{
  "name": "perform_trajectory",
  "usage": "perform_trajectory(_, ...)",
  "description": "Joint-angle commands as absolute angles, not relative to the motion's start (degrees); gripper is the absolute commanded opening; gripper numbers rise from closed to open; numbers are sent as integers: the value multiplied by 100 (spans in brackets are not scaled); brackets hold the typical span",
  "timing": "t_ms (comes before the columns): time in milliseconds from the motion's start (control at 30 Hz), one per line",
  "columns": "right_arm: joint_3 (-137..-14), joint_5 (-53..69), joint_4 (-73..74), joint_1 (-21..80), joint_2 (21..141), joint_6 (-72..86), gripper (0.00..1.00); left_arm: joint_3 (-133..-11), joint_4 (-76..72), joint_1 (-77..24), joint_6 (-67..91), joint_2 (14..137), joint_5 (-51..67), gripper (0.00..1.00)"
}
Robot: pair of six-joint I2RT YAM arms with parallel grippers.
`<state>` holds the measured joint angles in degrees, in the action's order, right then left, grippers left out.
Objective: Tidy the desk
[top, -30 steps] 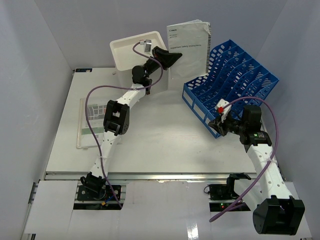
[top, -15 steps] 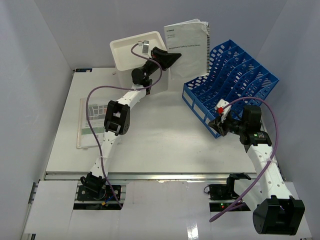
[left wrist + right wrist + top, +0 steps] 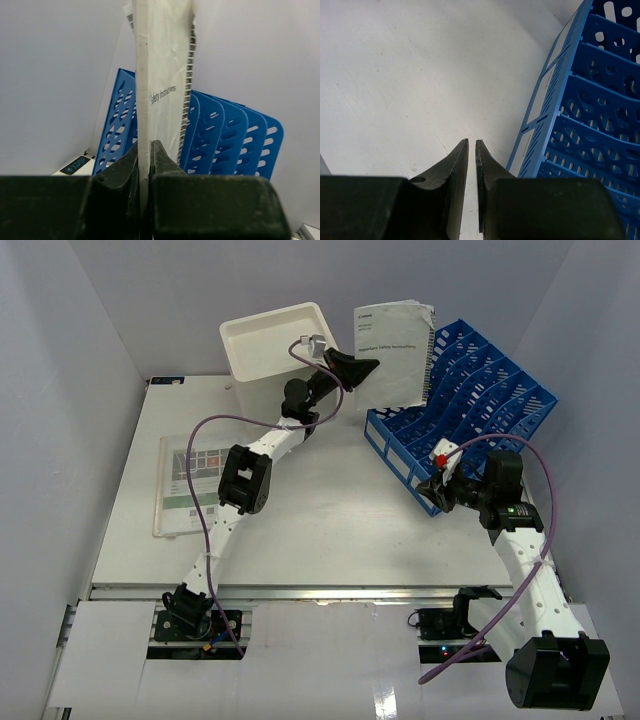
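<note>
Filing step, seemingly: left end effector clamps booklet upright, next needing lowering into rack beyond; right end effector closed, empty.

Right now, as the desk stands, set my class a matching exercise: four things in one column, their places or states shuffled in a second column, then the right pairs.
Things
1. booklet
2. file rack
3. bin
4. printed sheet

Places and states
A. lying flat on the left side of the desk
B. blue, standing on the right side
C. pinched in the left gripper, lifted off the desk
D. white, at the far edge

Pairs: 1-C, 2-B, 3-D, 4-A
</note>
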<state>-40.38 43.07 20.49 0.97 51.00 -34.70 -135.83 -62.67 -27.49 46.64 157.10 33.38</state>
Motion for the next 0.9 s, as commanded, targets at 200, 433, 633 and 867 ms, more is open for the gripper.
perform_trajectory(200,-3982,4421,1986,79,5134,-3498,17,-13449,-5631,-2795,3431,14916,3168,6)
perform_trajectory(433,-3973,4431,1986,86,5218,-3498,17,-13566,-4971,-2828,2612,14589,3345,6)
perform_trajectory(633,-3959,4425,1973,79,5305,-3498,17,-13663,-4343,-2998,1759,14329,3424,6)
perform_trajectory(867,-3946,4377,1953,79,5429,-3498,17,-13725,-3844,-3138,987,14007,3472,6)
